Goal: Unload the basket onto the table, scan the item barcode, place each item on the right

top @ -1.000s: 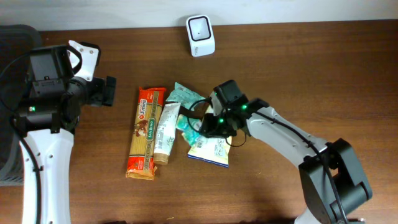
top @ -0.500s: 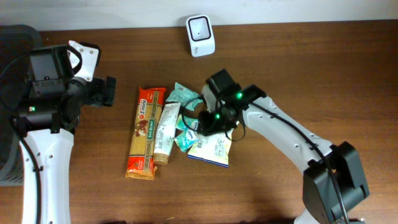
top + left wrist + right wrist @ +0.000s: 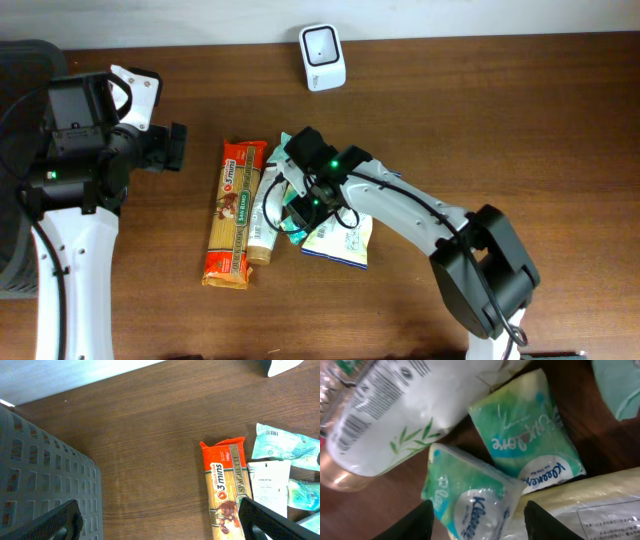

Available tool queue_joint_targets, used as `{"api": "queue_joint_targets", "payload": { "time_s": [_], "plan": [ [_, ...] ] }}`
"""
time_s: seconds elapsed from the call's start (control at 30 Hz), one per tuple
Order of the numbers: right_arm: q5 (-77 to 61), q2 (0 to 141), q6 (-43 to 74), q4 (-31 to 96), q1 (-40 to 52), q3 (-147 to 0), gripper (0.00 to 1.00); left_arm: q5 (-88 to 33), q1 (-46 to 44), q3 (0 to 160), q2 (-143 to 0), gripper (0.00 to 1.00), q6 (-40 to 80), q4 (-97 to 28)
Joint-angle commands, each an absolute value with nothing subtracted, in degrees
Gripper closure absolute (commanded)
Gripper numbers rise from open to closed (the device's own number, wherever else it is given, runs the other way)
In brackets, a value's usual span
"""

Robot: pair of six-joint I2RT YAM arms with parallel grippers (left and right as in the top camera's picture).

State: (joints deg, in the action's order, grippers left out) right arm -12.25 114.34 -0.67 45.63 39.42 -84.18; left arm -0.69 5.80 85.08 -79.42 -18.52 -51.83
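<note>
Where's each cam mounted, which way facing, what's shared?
Overhead: above the table, looking straight down; left arm, right arm, scanner, item pile.
Left wrist: on the left arm, looking down at the spaghetti packet; open left gripper fingers at the bottom edge.
Right wrist: close over the tissue packs; right gripper fingers at the bottom edge.
Shared: spaghetti packet in overhead and left wrist; tissue packs in overhead and right wrist.

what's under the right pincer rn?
Two tissue packs: the near Kleenex pack between the fingers of the open right pincer, the far Kleenex pack just beyond. A white tube lies on one side, a pale packet on the other. Anything beneath them is covered.
</note>
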Motion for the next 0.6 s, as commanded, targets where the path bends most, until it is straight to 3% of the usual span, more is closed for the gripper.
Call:
{"api": "queue_joint_targets", "payload": {
  "time_s": [0.0,0.17,0.27,0.3,0.37,0.43,0.57],
  "plan": [
    [-11.33,114.87,-1.02,45.19,39.33,-84.97,0.43,-1.32,6.02,85.38,-79.66,0.01,-19.59,-51.79],
    [-11.31,115.18,0.82,44.27,39.35,-84.75,0.44,-1.32,6.02,85.38,-79.66,0.01,-19.59,-51.79],
    [-11.38,116.36,2.02,43.83,39.38,-84.73,0.52,-1.32,6.02,85.38,-79.66,0.01,-19.59,-51.77],
    [-11.57,116.99,2.7,43.86,39.38,-84.73,0.59,-1.32,6.02,85.38,-79.66,0.01,-19.59,-51.79],
    [-11.86,117.38,3.53,44.07,39.35,-84.75,0.82,-1.32,6.02,85.38,-79.66,0.01,-19.59,-51.79],
    [-13.74,117.12,3.51,44.58,39.31,-85.62,0.96,-1.32,6.02,85.38,-79.66,0.01,-19.59,-51.79],
    [-14.46,113.45,4.23,51.94,39.24,-92.44,0.96,-1.32,6.02,85.38,-79.66,0.01,-19.59,-51.79]
  ]
}}
